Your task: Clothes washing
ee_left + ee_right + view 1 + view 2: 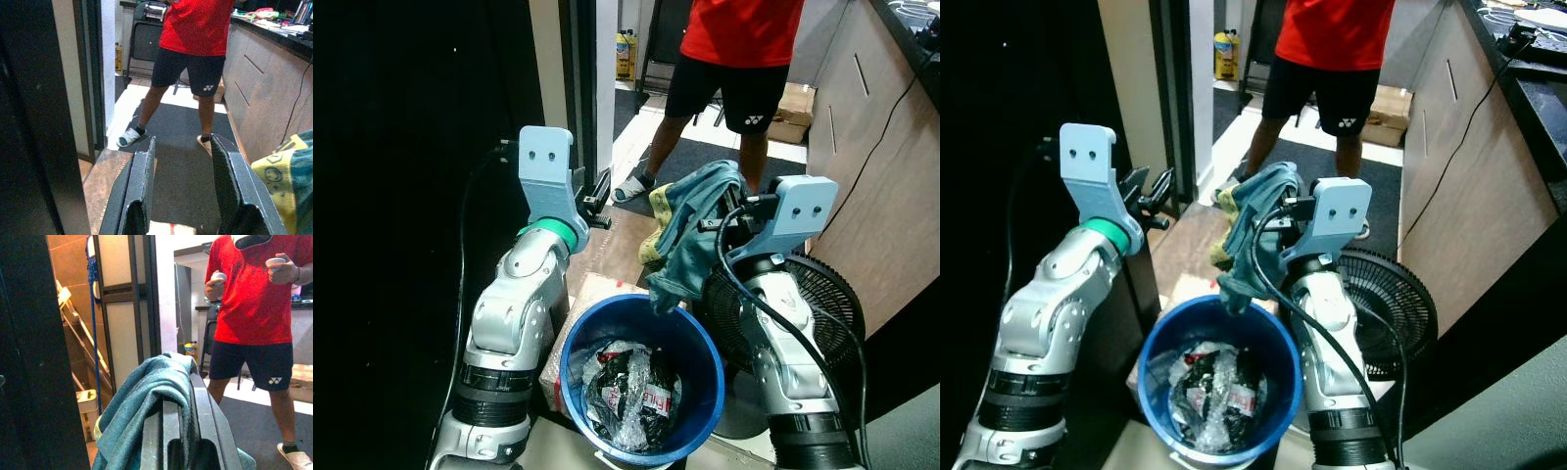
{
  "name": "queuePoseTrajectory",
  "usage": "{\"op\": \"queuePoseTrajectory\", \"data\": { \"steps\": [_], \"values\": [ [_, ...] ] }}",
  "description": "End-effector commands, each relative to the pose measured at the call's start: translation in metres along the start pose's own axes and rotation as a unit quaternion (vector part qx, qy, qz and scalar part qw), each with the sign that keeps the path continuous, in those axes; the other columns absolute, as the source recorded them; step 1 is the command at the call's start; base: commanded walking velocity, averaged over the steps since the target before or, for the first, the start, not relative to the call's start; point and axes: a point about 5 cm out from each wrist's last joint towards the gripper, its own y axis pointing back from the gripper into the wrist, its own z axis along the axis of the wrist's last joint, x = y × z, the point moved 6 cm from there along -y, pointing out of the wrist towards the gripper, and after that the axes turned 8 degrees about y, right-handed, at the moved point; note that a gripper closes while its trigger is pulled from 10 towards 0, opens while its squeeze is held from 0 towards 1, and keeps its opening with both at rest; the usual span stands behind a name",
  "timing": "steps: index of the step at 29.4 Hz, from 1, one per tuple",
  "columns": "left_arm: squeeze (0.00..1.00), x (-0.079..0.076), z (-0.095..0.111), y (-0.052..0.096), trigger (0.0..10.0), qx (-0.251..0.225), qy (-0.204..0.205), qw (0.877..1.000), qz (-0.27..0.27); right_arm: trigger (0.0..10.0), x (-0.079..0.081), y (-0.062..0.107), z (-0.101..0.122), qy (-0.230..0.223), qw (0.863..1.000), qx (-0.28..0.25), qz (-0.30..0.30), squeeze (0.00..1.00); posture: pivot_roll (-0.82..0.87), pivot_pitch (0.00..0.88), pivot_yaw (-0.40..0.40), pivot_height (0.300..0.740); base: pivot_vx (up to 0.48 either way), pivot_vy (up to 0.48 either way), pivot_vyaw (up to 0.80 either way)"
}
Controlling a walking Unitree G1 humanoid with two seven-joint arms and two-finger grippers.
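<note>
A teal cloth with a yellow patch (690, 230) hangs from my right gripper (724, 211), which is shut on it above the far rim of a blue bucket (705, 392). In the right wrist view the teal cloth (146, 406) drapes over the shut fingers (195, 431). My left gripper (599, 201) is raised at the left of the cloth, open and holding nothing; in its wrist view the two fingers (142, 186) stand well apart. The bucket holds crumpled plastic wrapping (626, 387).
A person in a red shirt and black shorts (734, 59) stands a few steps ahead holding controllers. A black floor fan (803, 313) sits to the right of the bucket. A dark panel (401, 196) is on the left, wooden cabinets (871, 147) on the right.
</note>
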Motion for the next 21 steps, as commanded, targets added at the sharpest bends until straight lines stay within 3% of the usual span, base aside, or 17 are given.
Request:
{"op": "queuePoseTrajectory", "data": {
  "steps": [1,21],
  "values": [
    [0.0,0.002,0.004,0.0,10.0,-0.006,-0.005,1.0,0.003,10.0,-0.003,0.0,0.005,-0.001,1.0,-0.009,-0.008,0.0,0.11,0.047,0.019,0.74,0.0,0.0,0.0],
    [0.0,0.011,-0.007,0.004,10.0,0.006,-0.018,1.0,0.019,10.0,-0.003,0.001,0.0,0.005,1.0,0.0,-0.009,0.0,0.1,0.043,0.016,0.74,0.0,0.0,0.0]
  ]
}}
